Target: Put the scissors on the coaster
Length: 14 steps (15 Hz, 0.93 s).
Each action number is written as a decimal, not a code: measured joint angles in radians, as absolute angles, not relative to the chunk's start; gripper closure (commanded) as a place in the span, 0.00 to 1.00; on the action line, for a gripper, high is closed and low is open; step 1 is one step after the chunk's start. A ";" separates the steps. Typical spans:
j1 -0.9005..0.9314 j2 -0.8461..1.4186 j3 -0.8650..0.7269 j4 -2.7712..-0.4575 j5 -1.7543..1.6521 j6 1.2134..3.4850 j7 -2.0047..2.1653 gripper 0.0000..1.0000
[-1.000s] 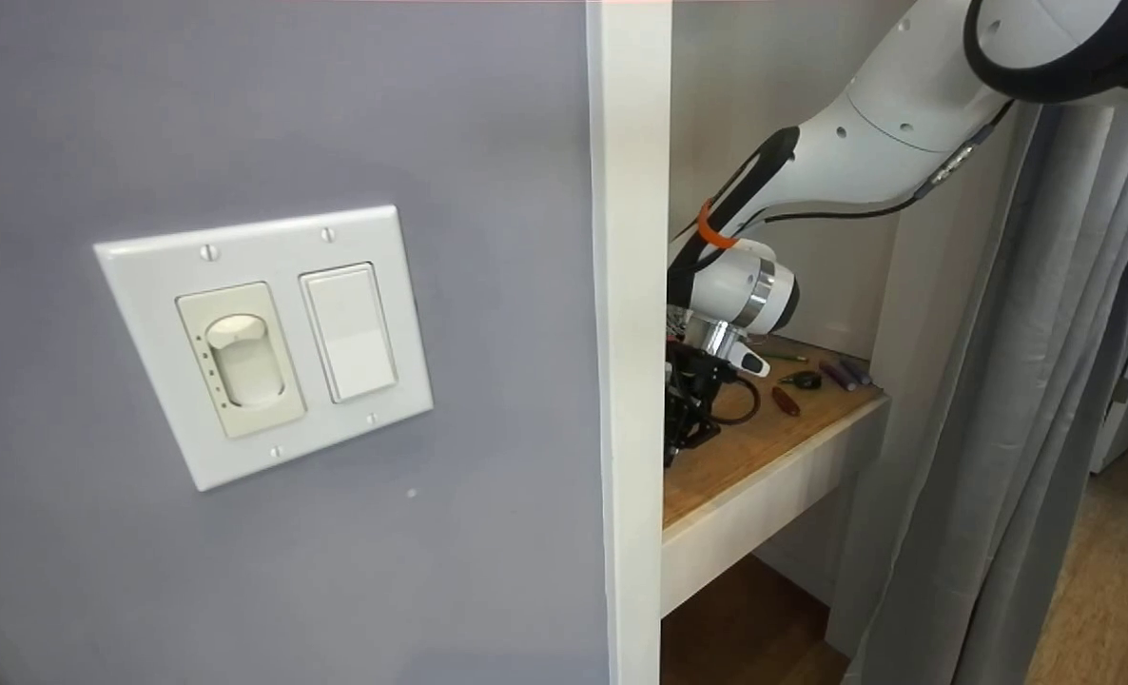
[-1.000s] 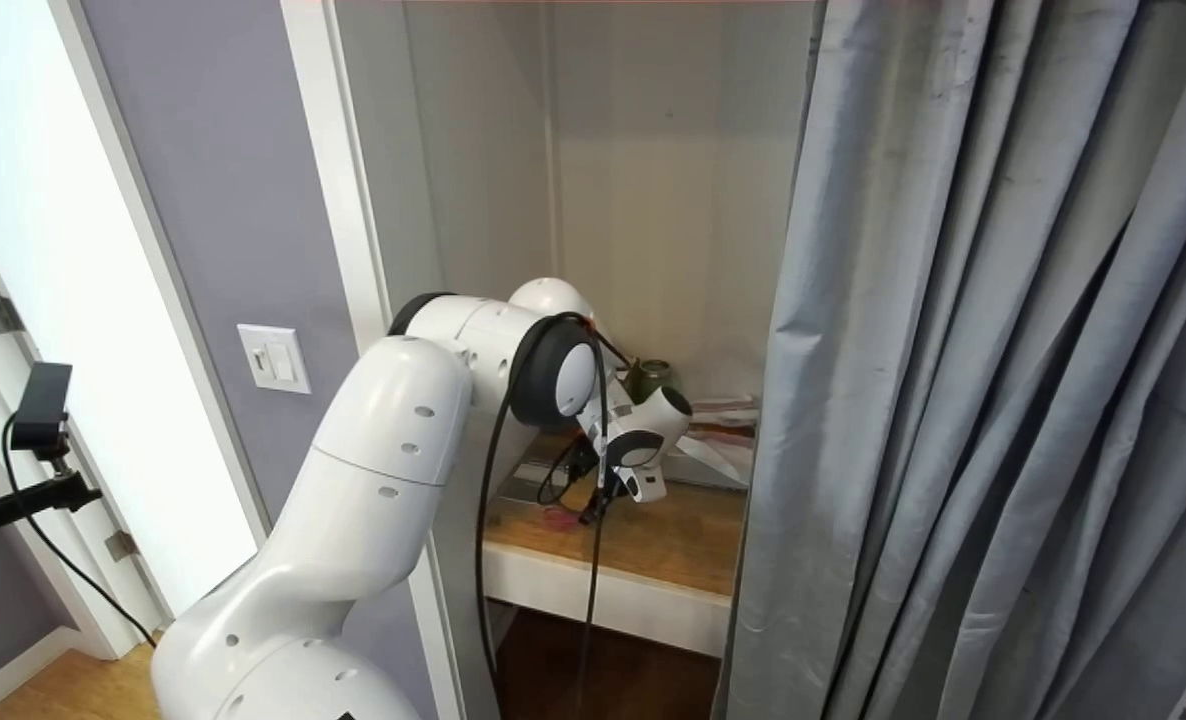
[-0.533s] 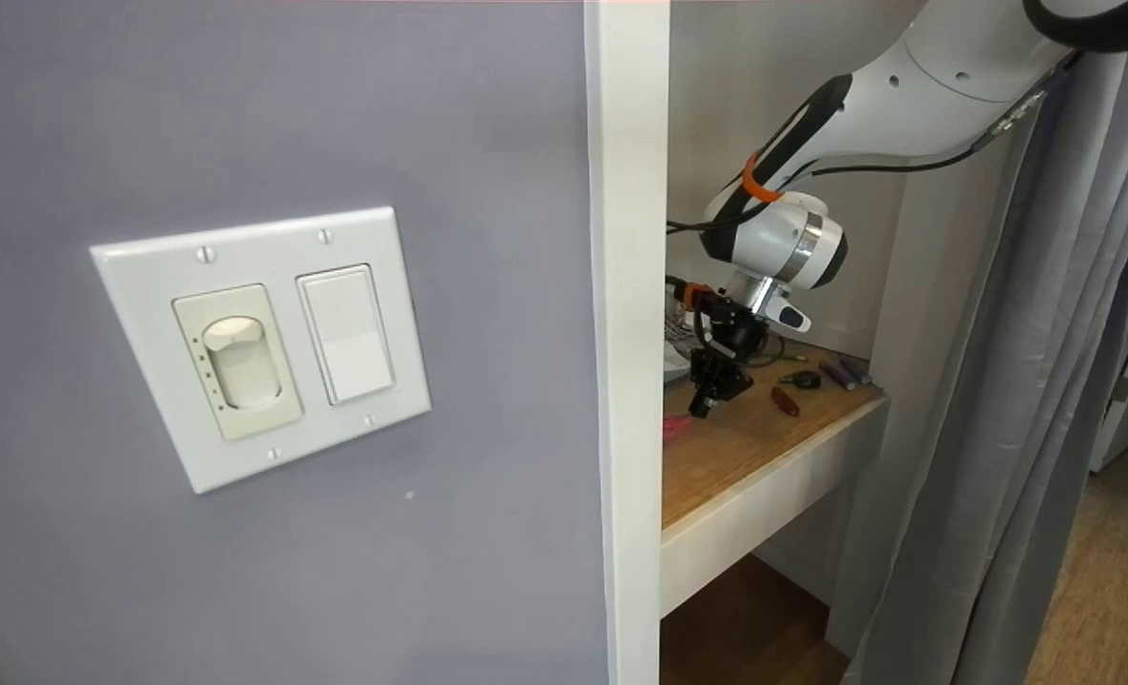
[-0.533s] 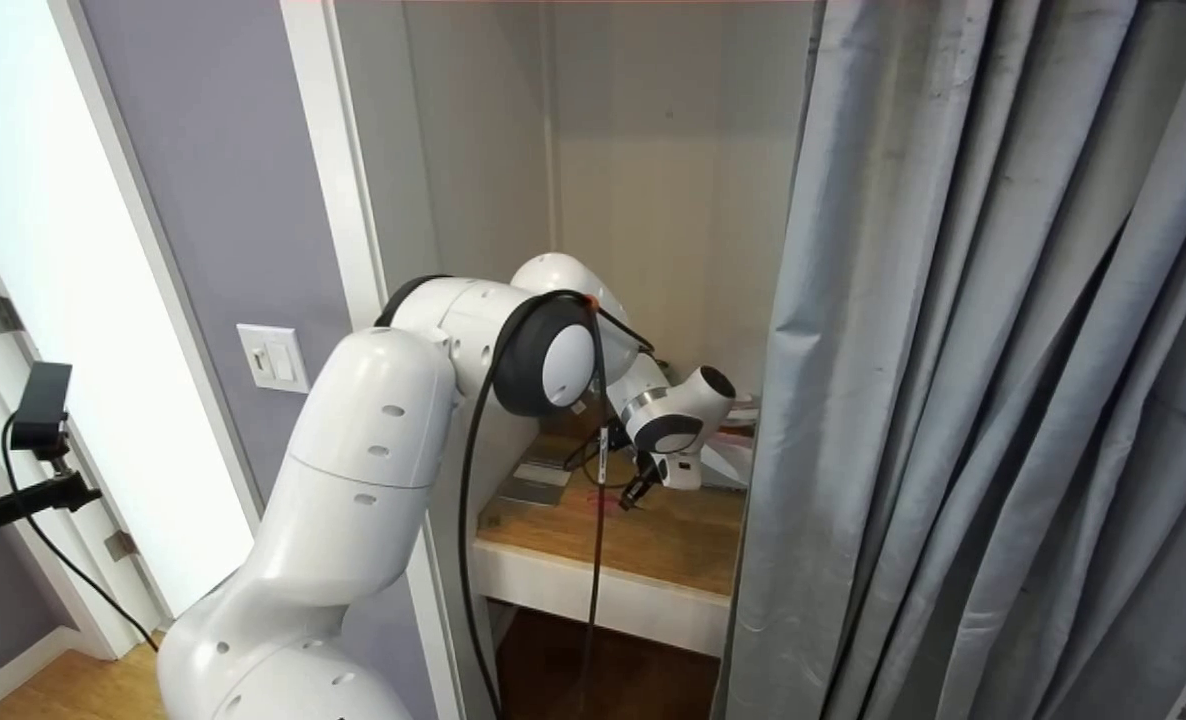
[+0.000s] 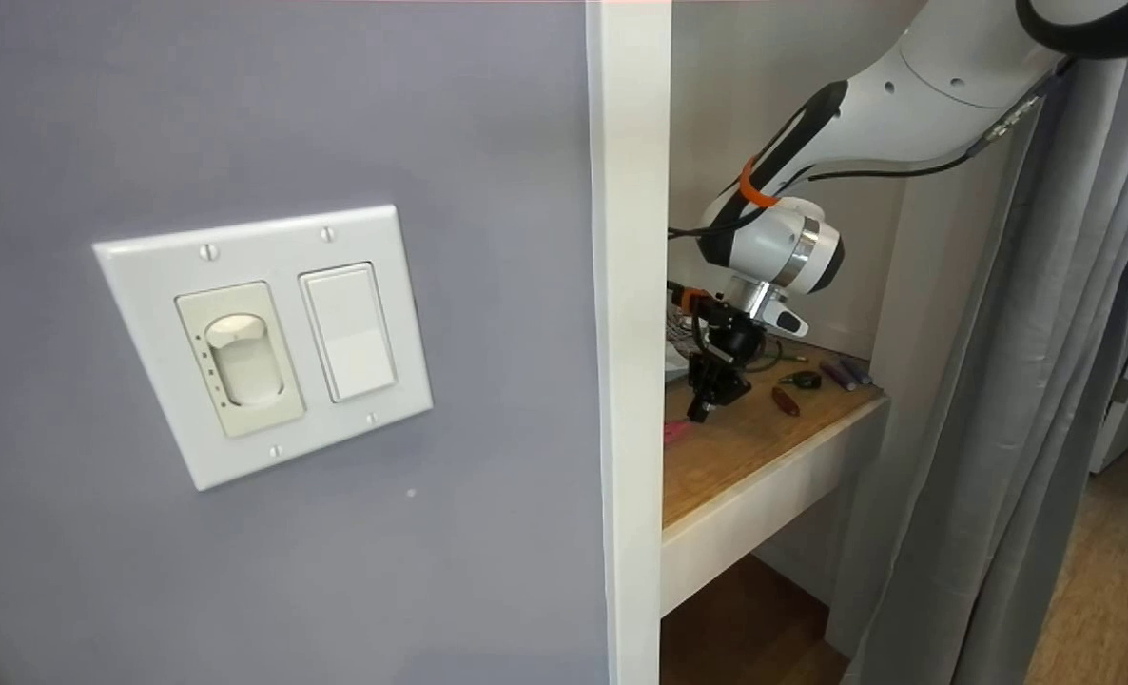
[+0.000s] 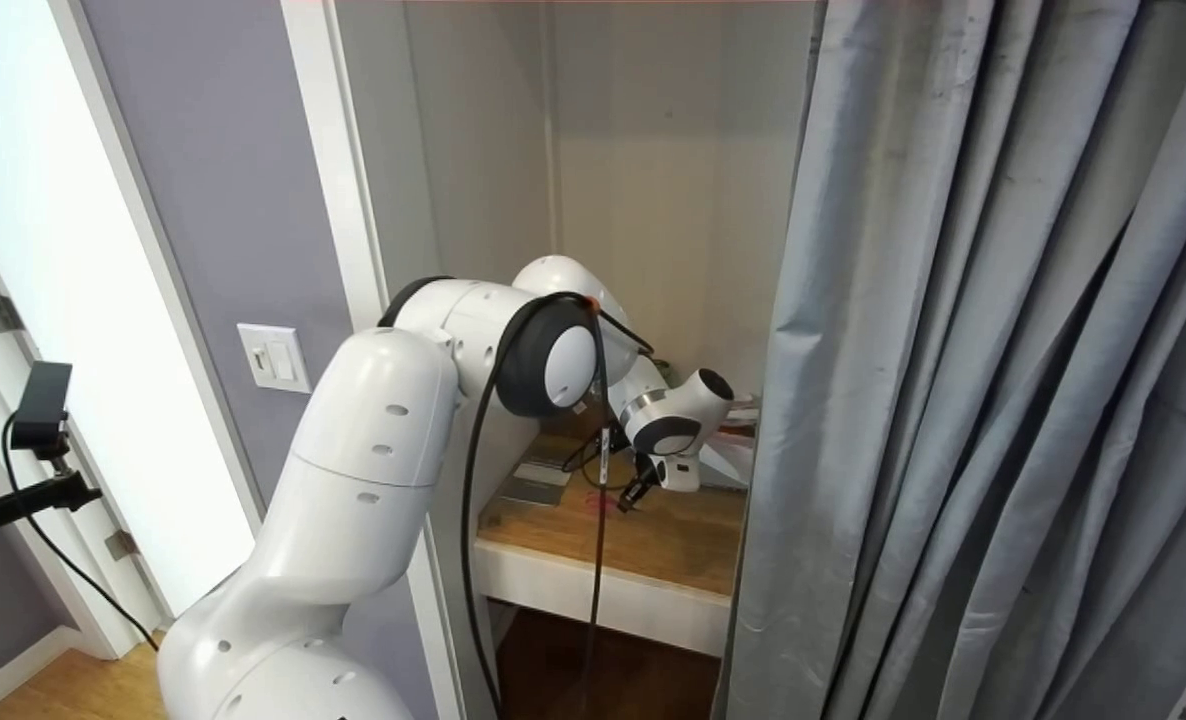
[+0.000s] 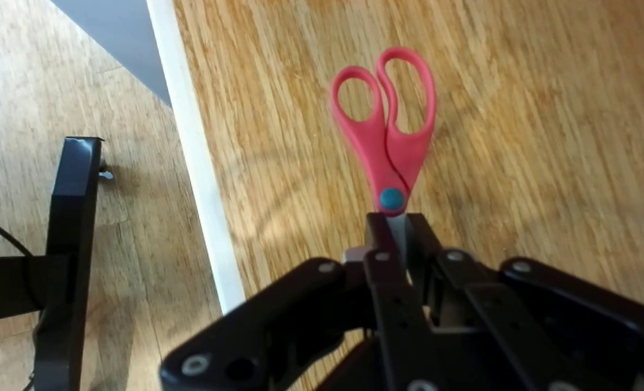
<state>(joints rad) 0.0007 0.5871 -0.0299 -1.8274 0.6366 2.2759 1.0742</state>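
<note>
The scissors [image 7: 376, 157] have pink handles and a teal pivot, and show fully by their handles in the wrist view. My gripper [image 7: 396, 218] is shut on the blades just below the pivot, with a finger on each side. The blade tips are hidden between the fingers. In an exterior view the gripper [image 5: 699, 413] hangs low over the wooden shelf [image 5: 749, 442] with the pink scissors [image 5: 675, 431] beside its tip. The gripper [image 6: 628, 505] also shows in an exterior view, partly behind the arm. I cannot make out a coaster for certain.
Purple markers [image 5: 837, 374], a dark green item [image 5: 802, 380] and a reddish-brown item [image 5: 785, 401] lie toward one shelf end. Grey flat items [image 6: 536, 490] lie at the shelf's left in an exterior view. A white post [image 5: 632, 381] and a grey curtain [image 6: 903, 400] flank the alcove.
The arm has risen and swung right in both exterior views, with the scissors moving along at the gripper. In the last half second it has sunk very slightly.
</note>
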 measured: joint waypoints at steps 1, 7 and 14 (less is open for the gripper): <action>-0.002 0.592 -0.030 -1.821 0.637 2.277 1.074 0.97; -0.019 0.630 0.016 -1.720 0.708 2.269 1.069 0.97; 0.065 0.718 0.052 -1.637 0.706 2.313 1.071 0.89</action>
